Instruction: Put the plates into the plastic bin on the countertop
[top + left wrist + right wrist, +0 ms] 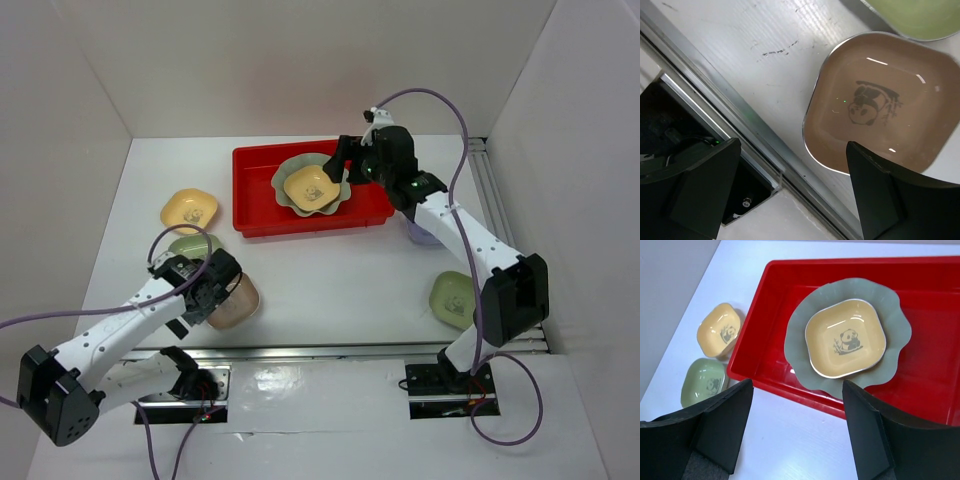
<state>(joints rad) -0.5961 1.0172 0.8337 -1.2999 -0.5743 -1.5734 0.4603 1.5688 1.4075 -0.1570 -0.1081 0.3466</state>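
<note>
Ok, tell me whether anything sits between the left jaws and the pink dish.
Nothing visible does. The left jaws stand open above the pink dish; the light green dish lies beside it, not between.

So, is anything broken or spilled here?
Nothing stands out. The yellow dish sits upright inside the scalloped dish in the red bin, and the pink dish lies flat on the countertop, uncracked. No spills.
</note>
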